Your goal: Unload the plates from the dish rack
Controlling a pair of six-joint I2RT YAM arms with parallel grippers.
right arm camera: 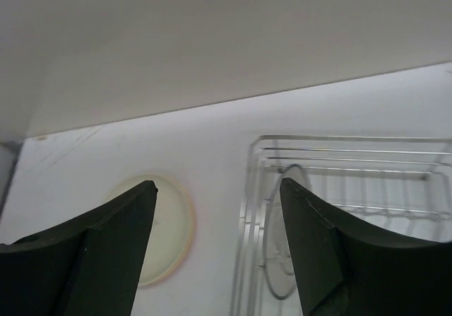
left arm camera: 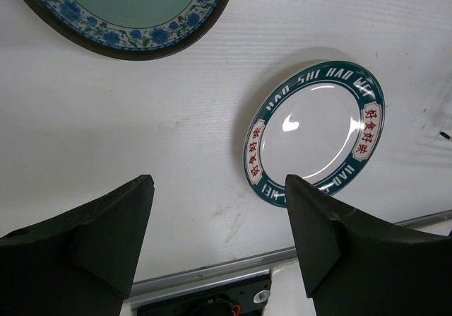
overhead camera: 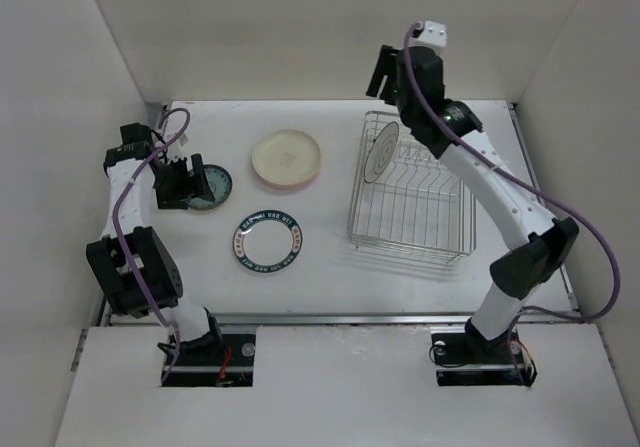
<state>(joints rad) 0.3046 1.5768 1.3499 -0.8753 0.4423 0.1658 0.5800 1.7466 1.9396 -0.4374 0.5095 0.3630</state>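
left gripper [left arm camera: 219,189] hangs wide open and empty above the table [overhead camera: 330,277], near the teal plate [overhead camera: 214,187]. nearest lies the white plate with a dark lettered rim [overhead camera: 270,243], flat. farther back sits a cream plate with a pink edge [overhead camera: 287,157]. the dish rack [overhead camera: 410,229] stands at right, one patterned plate [overhead camera: 381,154] upright at its far left end. right gripper [right arm camera: 217,189] hovers above that end, open, holding nothing.
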